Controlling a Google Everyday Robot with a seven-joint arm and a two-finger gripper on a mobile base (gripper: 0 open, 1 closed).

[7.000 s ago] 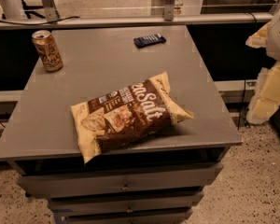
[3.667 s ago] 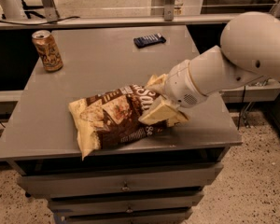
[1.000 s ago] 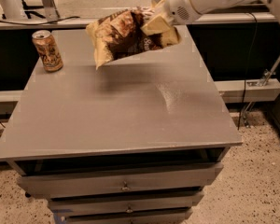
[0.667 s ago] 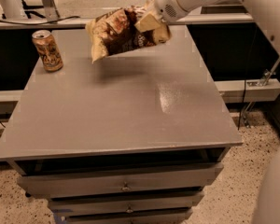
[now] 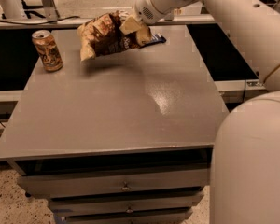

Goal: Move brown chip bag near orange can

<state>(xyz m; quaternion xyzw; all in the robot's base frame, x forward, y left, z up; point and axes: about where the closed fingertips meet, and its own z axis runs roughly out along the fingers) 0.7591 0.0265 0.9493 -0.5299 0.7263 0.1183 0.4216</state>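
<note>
The end effector [image 5: 135,29] is clamped on the right end of the bag [image 5: 105,34], its pale fingers [image 5: 129,24] pressed into the crumpled foil. The bag hangs in the air over the far part of the worktop [image 5: 130,111], tilted, with its free left end drooping toward the surface and a faint shadow beneath it.

The can [image 5: 47,50] stands upright on the worktop close to the far left corner, just inside the left edge. The bag's drooping end is near the can but apart from it, with a strip of plain grey surface between them.

A small dark blue bar [image 5: 157,39] lies at the far edge, partly hidden behind the end effector and the bag.

The arm [image 5: 233,13] reaches in from the right, across the far right corner, and a large segment of it fills the lower right foreground, covering the near right corner. The wide middle and near part of the worktop shows plain grey surface up to the front edge, with drawers [image 5: 125,186] below.
</note>
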